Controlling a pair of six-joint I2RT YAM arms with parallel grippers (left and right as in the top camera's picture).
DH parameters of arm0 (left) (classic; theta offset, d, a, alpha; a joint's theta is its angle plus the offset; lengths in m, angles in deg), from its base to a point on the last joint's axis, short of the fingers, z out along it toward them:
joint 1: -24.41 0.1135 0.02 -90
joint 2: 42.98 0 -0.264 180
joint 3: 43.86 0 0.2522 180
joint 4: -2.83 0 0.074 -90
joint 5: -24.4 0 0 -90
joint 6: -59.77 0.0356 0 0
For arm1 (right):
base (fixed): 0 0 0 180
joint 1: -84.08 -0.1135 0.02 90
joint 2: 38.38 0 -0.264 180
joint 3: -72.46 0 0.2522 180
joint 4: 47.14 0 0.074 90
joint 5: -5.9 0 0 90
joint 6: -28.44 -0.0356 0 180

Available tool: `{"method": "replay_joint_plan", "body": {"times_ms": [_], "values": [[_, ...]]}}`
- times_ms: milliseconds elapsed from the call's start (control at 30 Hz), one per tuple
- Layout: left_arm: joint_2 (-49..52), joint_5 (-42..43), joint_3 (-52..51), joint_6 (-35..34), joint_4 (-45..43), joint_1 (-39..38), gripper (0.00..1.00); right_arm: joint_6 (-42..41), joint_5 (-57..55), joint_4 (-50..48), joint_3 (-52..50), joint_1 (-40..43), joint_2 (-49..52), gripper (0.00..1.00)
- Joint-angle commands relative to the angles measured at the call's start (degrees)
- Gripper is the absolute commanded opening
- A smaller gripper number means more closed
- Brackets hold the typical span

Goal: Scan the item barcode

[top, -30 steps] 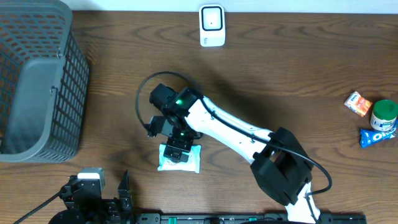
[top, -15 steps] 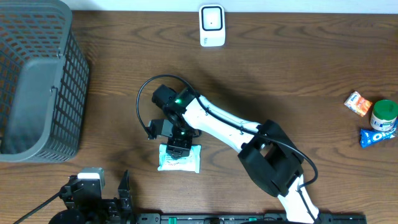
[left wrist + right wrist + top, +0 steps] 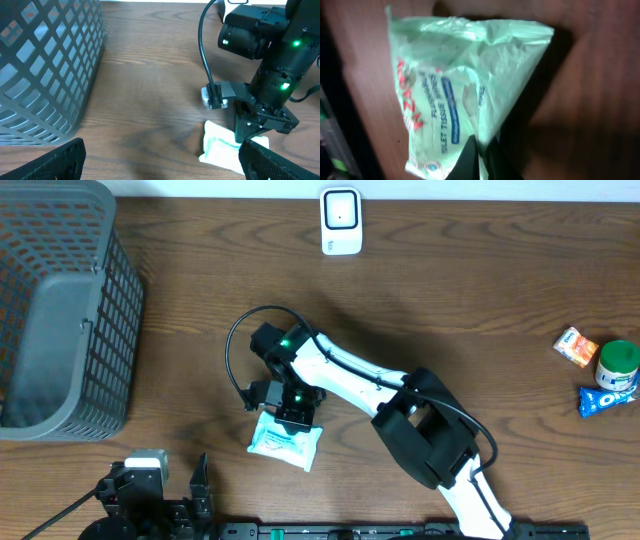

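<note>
Wooden table [image 3: 480, 310] below: my right gripper [image 3: 291, 420] is clamped shut on the toilet tissue pack [image 3: 283, 444]; left gripper [image 3: 161, 163] stands wide, empty.

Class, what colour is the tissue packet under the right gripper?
Tissue packet: pale green, clearest in the right wrist view.

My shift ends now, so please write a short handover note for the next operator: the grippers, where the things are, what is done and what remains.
Right gripper: shut on the edge of the pale green plastic tissue pack, near the front centre of the brown wooden table. Whether the pack is off the table is not clear.
Left gripper: open, empty, at the front left.
White barcode scanner: at the far edge, well apart from the pack.
Done: pack gripped.
Left: bring the pack to the scanner and show its barcode; no barcode is visible in these views.
</note>
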Motion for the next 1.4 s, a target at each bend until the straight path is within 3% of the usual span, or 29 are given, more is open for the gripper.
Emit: {"method": "replay_joint_plan", "body": {"times_ms": [0,100,200,267,300,367,667,800,833,967,1000,1233,1367], "values": [[-0.3,-0.7,0.2,0.4,0.1,-0.2,0.98,-3.2,9.4,0.3,0.8,0.2,2.0,0.01],[-0.3,-0.7,0.2,0.4,0.1,-0.2,0.98,-13.0,15.3,0.9,2.6,1.3,2.0,0.01],[-0.3,-0.7,0.2,0.4,0.1,-0.2,0.98,-17.7,20.5,1.0,3.3,2.5,2.0,0.02],[-0.3,-0.7,0.2,0.4,0.1,-0.2,0.98,-17.8,18.3,1.2,3.3,2.9,2.0,0.63],[-0.3,-0.7,0.2,0.4,0.1,-0.2,0.98,-18.3,15.5,1.2,3.3,2.9,2.0,0.88],[-0.3,-0.7,0.2,0.4,0.1,-0.2,0.98,-19.8,12.9,1.3,3.3,2.5,2.0,0.99],[-0.3,-0.7,0.2,0.4,0.1,-0.2,0.98,-20.5,-4.8,0.6,2.9,-5.7,2.1,0.99],[-0.3,-0.7,0.2,0.4,0.1,-0.2,0.98,-20.7,-6.0,-0.2,1.2,-8.6,2.6,0.99],[-0.3,-0.7,0.2,0.4,0.1,-0.2,0.98,-20.8,-6.2,-0.3,0.3,-9.0,2.6,0.93],[-0.3,-0.7,0.2,0.4,0.1,-0.2,0.98,-20.8,-6.4,-2.5,-4.2,-9.7,2.6,0.24],[-0.3,-0.7,0.2,0.4,0.1,-0.2,0.98,-20.9,-6.4,-3.3,-5.2,-9.4,2.6,0.01],[-0.3,-0.7,0.2,0.4,0.1,-0.2,0.98,-26.0,-6.4,0.7,-0.8,-6.3,2.5,0.01],[-0.3,-0.7,0.2,0.4,0.1,-0.2,0.98,-37.7,-5.6,9.7,8.2,-2.4,2.5,0.02]]}}
